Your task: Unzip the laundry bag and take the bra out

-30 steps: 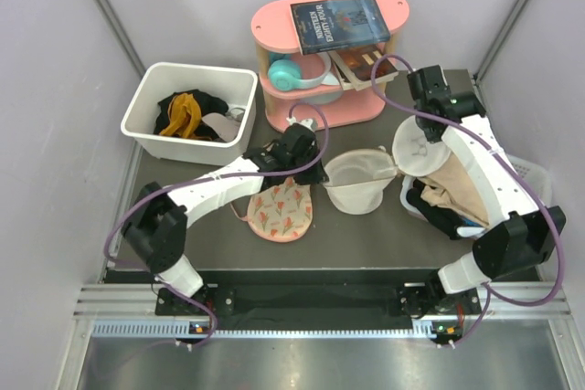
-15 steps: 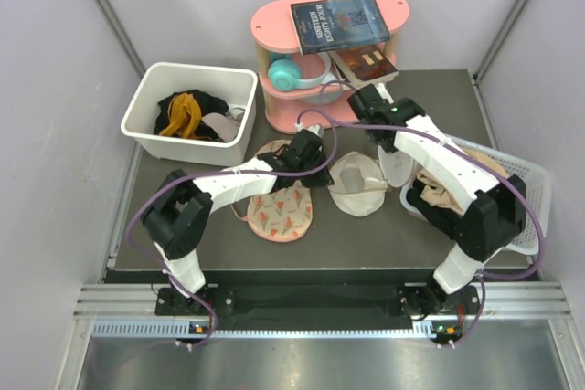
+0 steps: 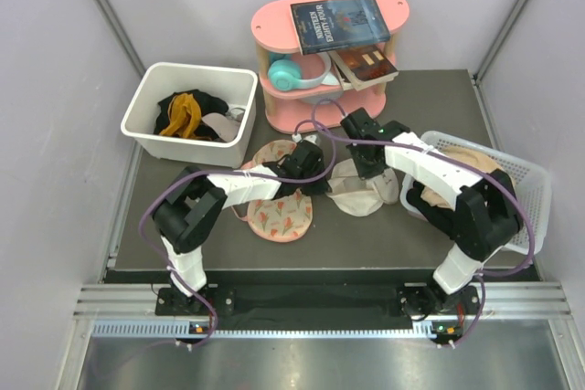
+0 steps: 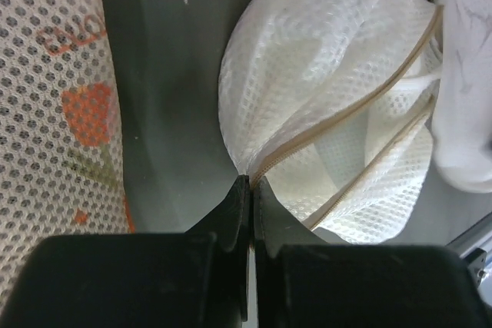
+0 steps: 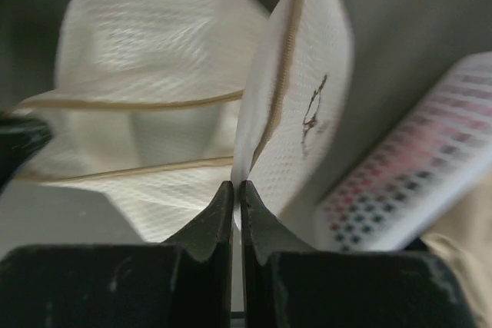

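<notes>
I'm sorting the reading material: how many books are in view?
2. A dark book lies on top of the pink shelf; a brown book sits on the tier below. Others may be hidden inside.

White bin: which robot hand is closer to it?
Left. The left gripper pinches the mesh bag on the side facing the bin; the right gripper pinches the bag's other side, farther away.
</notes>
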Controlling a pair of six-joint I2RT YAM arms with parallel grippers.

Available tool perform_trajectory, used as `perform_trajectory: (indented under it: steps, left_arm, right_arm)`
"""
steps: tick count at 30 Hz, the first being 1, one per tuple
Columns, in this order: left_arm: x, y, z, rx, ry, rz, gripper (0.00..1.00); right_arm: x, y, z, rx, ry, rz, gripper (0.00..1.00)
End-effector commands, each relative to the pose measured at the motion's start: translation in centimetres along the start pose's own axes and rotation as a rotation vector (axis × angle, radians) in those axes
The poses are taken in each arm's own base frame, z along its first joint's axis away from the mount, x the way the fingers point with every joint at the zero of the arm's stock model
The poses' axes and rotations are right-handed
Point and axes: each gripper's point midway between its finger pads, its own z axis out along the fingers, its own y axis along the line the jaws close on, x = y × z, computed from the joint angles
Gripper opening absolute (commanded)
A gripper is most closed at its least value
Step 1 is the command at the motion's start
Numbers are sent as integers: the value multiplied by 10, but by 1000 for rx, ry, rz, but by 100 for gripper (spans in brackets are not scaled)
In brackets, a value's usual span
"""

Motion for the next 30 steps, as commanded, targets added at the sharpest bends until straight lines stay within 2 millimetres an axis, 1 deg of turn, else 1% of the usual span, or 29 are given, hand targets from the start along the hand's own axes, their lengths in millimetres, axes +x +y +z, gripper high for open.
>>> perform_trajectory:
  steps: [1, 2, 3, 5, 7, 8, 10, 11, 12, 14, 15, 17, 18, 19, 20, 21, 22, 23, 25, 26, 27, 28, 29, 30]
  left_arm:
    - [-8, -6, 8, 37, -49, -34, 0]
    - [-7, -8, 9, 44, -39, -33, 0]
    - [-5, -7, 10, 45, -33, -33, 0]
    - [-6, -11, 7, 59, -31, -39, 2]
    - [-6, -13, 2, 65, -37, -40, 13]
    - [-10, -15, -5, 72, -47, -47, 24]
    - [-11, -17, -12, 76, -50, -50, 37]
    - [-15, -22, -21, 87, -60, -49, 49]
    - [-11, -18, -25, 70, -45, -50, 55]
    - [-8, -15, -37, 58, -38, -54, 64]
    - [-7, -13, -41, 51, -34, -55, 72]
    - [-2, -7, -54, 32, -30, -59, 78]
    - [4, 2, -60, -1, -14, -63, 83]
    - [5, 6, -65, -19, -21, -65, 86]
    - [6, 8, -77, -17, -27, -68, 89]
    - [8, 19, -82, -60, -37, -71, 92]
    - [5, 23, -88, -78, -60, -74, 98]
    - [3, 23, -101, -72, -84, -77, 99]
    - [0, 27, -115, -90, -109, -77, 99]
    - [-8, 26, -127, -87, -151, -73, 99]
    - [-11, 27, -133, -94, -169, -69, 99]
    - [-16, 27, -145, -101, -187, -62, 99]
    - [-22, 32, -151, -131, -222, -46, 99]
    - [-25, 37, -156, -156, -237, -39, 99]
  right_arm:
    - [1, 66, 5, -316, -21, 121, 0]
    - [1, 72, 6, -348, -24, 132, 0]
    - [-4, 79, 7, -382, -41, 147, 0]
    - [-2, 90, 11, -432, -31, 170, 0]
    - [-1, 97, 18, -451, -15, 179, 0]
    - [0, 100, 20, -464, -10, 176, 0]
    - [-1, 106, 25, -480, -4, 185, 0]
    - [-1, 108, 26, -488, -1, 188, 0]
    - [-2, 109, 27, -492, -3, 192, 0]
    - [-6, 111, 28, -496, -14, 203, 0]
    - [-6, 111, 29, -495, -9, 204, 0]
    - [-10, 113, 28, -503, -14, 207, 0]
    - [-11, 114, 29, -506, -11, 208, 0]
    - [-14, 116, 28, -514, -16, 213, 0]
    - [-16, 117, 27, -523, -18, 212, 0]
    - [-17, 119, 28, -527, -19, 214, 0]
    - [-17, 120, 29, -533, -15, 216, 1]
    - [-18, 122, 30, -538, -15, 214, 4]
    - [-17, 125, 31, -550, -4, 209, 17]
    - [-17, 125, 30, -557, -5, 204, 23]
    - [-19, 126, 27, -568, -17, 193, 34]
    - [-22, 127, 24, -589, -30, 189, 39]
    - [-23, 128, 19, -603, -42, 181, 45]
    - [-28, 127, 13, -615, -69, 172, 55]
